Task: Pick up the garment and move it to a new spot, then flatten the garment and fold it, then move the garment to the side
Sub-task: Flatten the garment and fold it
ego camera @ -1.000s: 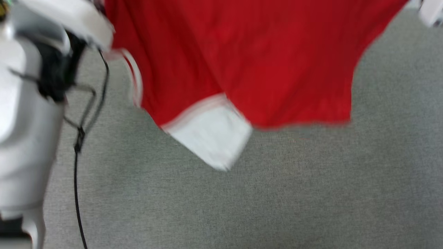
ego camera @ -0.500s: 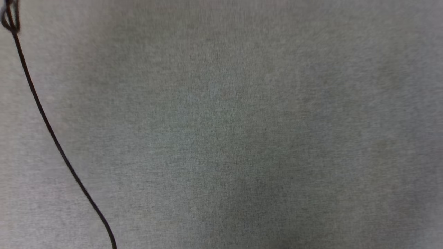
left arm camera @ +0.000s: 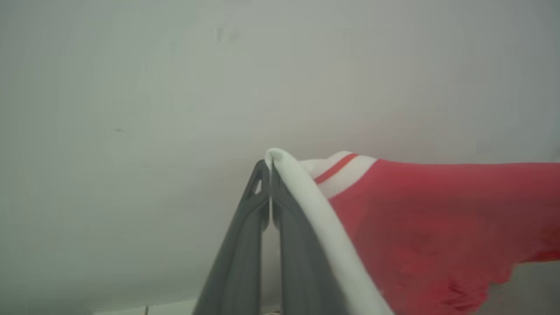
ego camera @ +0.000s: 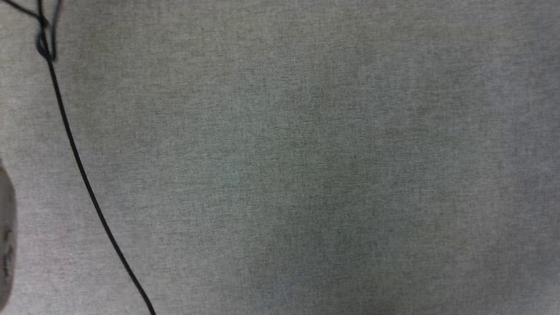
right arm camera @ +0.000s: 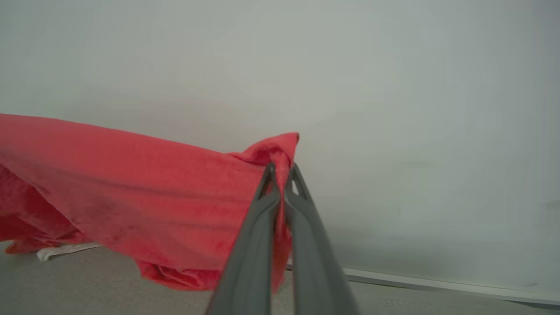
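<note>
The garment is a red jersey with white, red-striped trim. In the left wrist view my left gripper is shut on its white edge, and the red cloth stretches away to the right. In the right wrist view my right gripper is shut on a bunched red corner of the garment, which spreads to the left and sags toward the grey surface, a white bit touching down. The cloth hangs stretched between the two grippers in front of a pale wall.
The head view looks down on a grey fabric surface with a thin black cable running down its left side. A pale wall with a white baseboard stands behind the garment.
The garment has moved out of the head view: a second ago it showed the hanging red garment and the left arm; now it shows grey surface and the black cable. Both grippers stay shut.
</note>
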You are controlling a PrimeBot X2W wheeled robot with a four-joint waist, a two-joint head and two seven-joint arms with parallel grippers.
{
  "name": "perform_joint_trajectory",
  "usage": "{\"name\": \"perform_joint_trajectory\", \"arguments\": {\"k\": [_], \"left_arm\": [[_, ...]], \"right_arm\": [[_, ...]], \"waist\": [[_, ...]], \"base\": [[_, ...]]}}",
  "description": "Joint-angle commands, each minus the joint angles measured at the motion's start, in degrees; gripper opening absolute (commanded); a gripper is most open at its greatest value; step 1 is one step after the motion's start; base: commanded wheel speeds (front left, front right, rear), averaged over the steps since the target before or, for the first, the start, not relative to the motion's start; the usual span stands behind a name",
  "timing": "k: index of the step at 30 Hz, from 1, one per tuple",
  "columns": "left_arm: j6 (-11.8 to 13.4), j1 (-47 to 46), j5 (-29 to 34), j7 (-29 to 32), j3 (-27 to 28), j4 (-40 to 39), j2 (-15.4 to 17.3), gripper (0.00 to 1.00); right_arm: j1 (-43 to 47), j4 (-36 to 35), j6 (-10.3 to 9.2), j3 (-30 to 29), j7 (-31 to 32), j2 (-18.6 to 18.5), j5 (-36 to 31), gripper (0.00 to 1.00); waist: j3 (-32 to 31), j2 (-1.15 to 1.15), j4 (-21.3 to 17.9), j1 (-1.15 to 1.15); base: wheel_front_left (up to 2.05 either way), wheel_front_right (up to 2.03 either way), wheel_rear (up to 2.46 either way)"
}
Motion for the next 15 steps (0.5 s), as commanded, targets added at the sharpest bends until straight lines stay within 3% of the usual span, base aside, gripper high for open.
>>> {"name": "perform_joint_trajectory", "arguments": {"k": [1,6,15], "left_arm": [[0.0,0.7,-0.3,-0.6,0.2,0.3,0.1,0.00],[-1.2,6.3,-2.7,-3.7,-0.2,4.6,-1.3,0.00],[-1.9,23.9,-6.8,-9.6,-3.3,5.7,-3.4,0.00]], "right_arm": [[0.9,0.4,-0.10,0.2,-0.4,-0.2,0.2,0.00],[5.7,4.1,-0.09,3.3,-2.7,-0.3,2.7,0.00],[21.4,8.1,-0.10,8.9,-5.4,-1.2,8.7,0.00]], "waist": [[-0.1,0.00,0.1,-0.01],[-2.6,0.00,0.6,-0.01],[-13.5,0.00,1.3,-0.01]], "base": [[0.00,0.00,0.00],[0.00,0.00,0.00],[0.00,0.00,0.00]]}}
